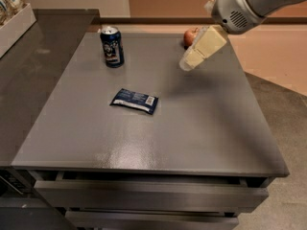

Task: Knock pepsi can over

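As the claw [186,63] half-hides an apple [189,33], pepsi can [112,47] stands upright — apart.

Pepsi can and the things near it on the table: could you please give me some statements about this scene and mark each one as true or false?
1. The pepsi can stands upright on the table. True.
2. The gripper touches the can. False: it hangs over the table near the apple, well apart from the can.
3. The snack packet lies flat, closer to the table's front edge than the can. True.
4. The apple lies beside the snack packet. False: it sits near the far edge, partly hidden behind the gripper.
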`<state>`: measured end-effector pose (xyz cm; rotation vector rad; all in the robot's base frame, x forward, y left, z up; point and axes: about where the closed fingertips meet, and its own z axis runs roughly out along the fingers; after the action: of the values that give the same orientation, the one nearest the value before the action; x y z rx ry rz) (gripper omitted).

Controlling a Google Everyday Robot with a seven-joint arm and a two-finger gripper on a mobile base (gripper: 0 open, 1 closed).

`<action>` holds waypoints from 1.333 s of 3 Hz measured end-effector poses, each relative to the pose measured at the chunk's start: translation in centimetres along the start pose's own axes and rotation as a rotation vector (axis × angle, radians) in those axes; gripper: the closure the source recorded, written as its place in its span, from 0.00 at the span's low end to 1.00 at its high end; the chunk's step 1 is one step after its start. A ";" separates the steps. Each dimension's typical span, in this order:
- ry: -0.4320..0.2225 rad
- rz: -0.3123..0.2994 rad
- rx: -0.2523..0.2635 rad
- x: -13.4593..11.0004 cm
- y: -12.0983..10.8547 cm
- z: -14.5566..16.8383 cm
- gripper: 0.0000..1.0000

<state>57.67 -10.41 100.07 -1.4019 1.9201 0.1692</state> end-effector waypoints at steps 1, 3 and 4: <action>-0.061 0.070 0.005 -3.0 -1.8 2.7 0.00; -0.186 0.186 -0.063 -8.1 -3.7 9.2 0.00; -0.234 0.219 -0.085 -10.1 -4.6 12.3 0.00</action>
<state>68.88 1.73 98.94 -1.1646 1.8826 0.5025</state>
